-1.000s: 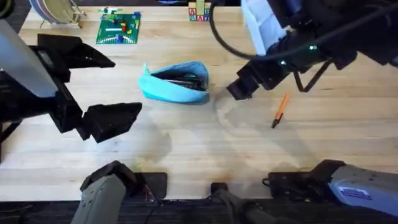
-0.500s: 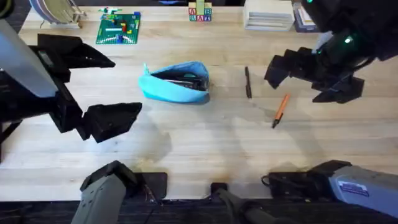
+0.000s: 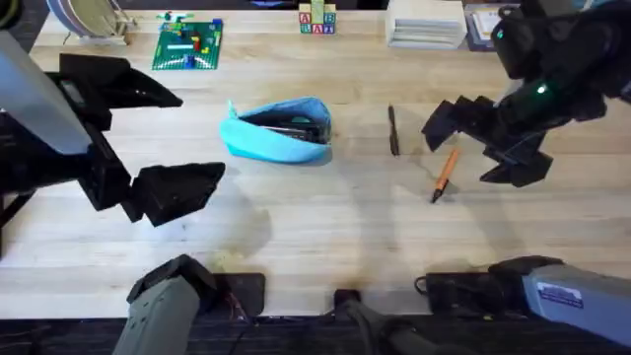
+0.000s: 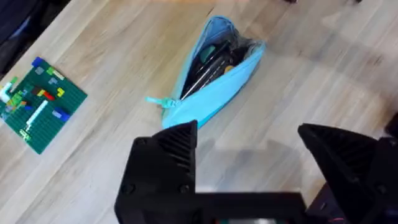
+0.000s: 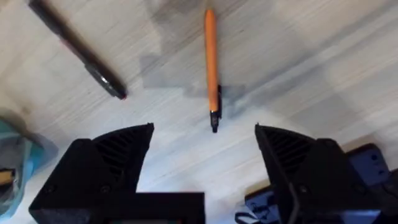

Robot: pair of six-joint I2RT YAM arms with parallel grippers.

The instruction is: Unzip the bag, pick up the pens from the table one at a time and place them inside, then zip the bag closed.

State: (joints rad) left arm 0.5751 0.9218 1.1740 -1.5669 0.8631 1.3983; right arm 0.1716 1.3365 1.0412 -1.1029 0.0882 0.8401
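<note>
While the bag [image 3: 279,131] lies unzipped at mid-tabletop, overhead we see both pens, black pen [image 3: 392,130] and orange pen [image 3: 445,175], w/ the right gripper [image 3: 488,138] above. Left wrist: left gripper [image 4: 249,168] spread, idle. Right wrist: jaws spread (orange pen roughly centred).

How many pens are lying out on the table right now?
2. The black pen lies right of the blue bag; the orange pen lies farther right, under the right tool. The open bag holds dark items, possibly more pens.
</note>
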